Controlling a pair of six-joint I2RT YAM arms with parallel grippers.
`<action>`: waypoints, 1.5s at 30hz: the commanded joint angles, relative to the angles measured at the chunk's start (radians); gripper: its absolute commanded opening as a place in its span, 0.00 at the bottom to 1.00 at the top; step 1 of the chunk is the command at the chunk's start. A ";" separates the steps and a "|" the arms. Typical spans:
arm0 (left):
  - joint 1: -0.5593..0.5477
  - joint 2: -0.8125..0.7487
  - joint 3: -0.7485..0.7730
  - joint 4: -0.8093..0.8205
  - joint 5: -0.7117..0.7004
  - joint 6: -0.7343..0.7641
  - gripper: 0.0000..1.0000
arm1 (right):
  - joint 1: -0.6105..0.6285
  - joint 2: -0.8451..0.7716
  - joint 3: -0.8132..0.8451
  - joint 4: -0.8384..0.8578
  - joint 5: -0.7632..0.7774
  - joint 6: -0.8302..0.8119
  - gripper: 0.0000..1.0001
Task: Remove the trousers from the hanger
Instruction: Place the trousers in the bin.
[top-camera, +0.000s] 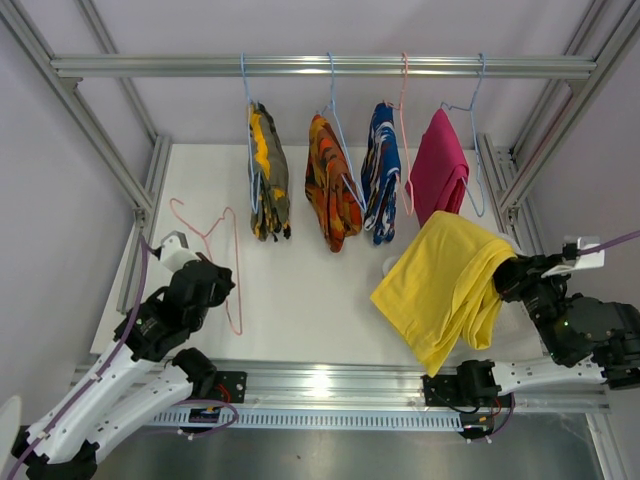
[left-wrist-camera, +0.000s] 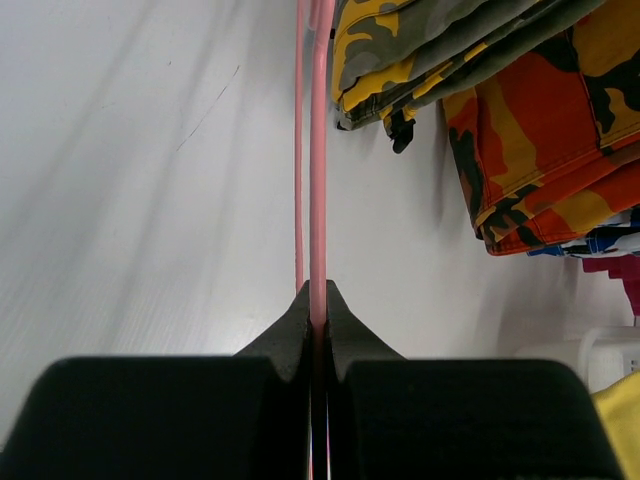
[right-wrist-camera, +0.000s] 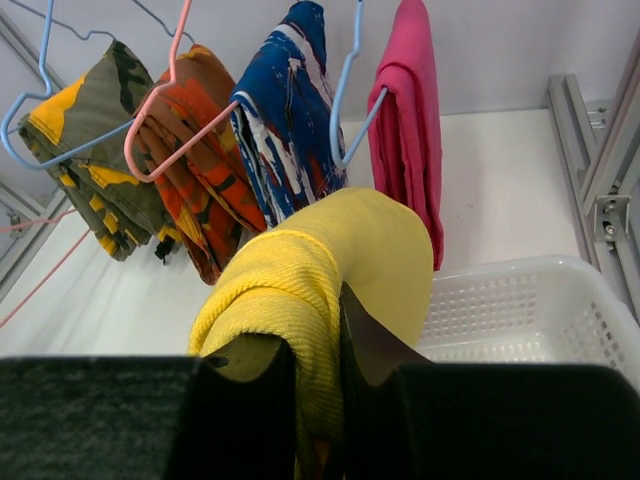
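Top external view: my right claw (top-camera: 500, 277) grasps the yellow trousers (top-camera: 440, 290) above the counter (top-camera: 300, 300) at right. My left claw (left-wrist-camera: 318, 305) is clenched on the pink hanger (left-wrist-camera: 319, 150). Four more trousers (top-camera: 330, 185) hang from the rail (top-camera: 320, 66).

The overhead camera, set above and behind both arms, looks down and forward over the whole table (top-camera: 300, 300) to the rail (top-camera: 150, 66), from well back. The left wrist camera sits close behind its jaws, facing low along the pink hanger (left-wrist-camera: 318, 150) that runs straight ahead of them. The right wrist camera looks over its jaws, past the yellow trousers (right-wrist-camera: 340, 250) between them. All three views share the camouflage trousers (top-camera: 268, 170) and the orange trousers (top-camera: 330, 185).
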 joint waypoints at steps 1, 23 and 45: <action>-0.004 0.003 0.030 0.038 0.014 0.018 0.00 | -0.012 -0.046 0.062 0.062 0.303 0.040 0.00; -0.004 -0.017 0.013 0.038 0.018 0.016 0.00 | -0.199 -0.023 0.206 0.304 -0.074 -0.263 0.00; -0.004 -0.023 -0.047 0.089 0.076 0.011 0.01 | -0.219 -0.128 0.221 -0.480 -0.008 0.406 0.16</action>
